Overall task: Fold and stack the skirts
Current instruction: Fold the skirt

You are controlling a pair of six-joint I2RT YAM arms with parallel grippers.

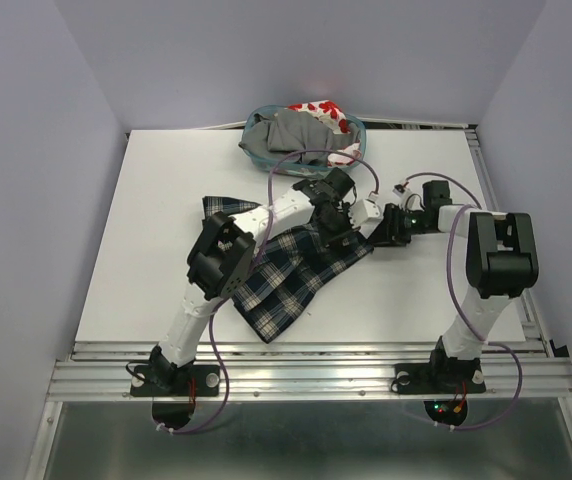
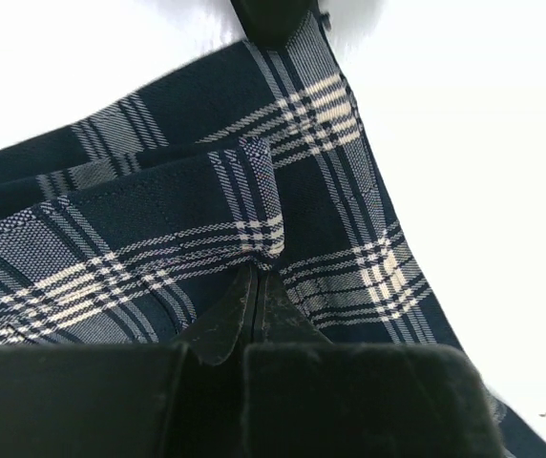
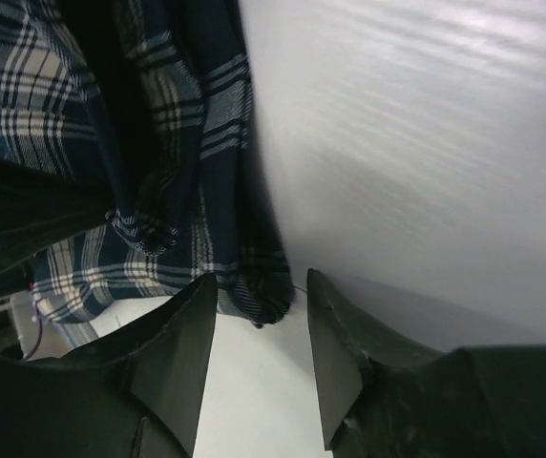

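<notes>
The plaid skirt [image 1: 291, 285] is navy-white, the grey skirt [image 1: 291, 130] plain, the basket [image 1: 250, 150] teal.

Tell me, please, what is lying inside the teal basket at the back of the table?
The teal basket holds a grey skirt together with a red-printed white skirt. Anything beneath them is covered by the cloth.

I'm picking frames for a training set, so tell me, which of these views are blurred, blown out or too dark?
Top external: sharp and evenly lit, plaid skirt clear on the white table. Left wrist: weave crisp, but the table behind is blown out to white, and the left gripper is near-black. Right wrist: table streaked with blur, skirt dim in shadow.
</notes>
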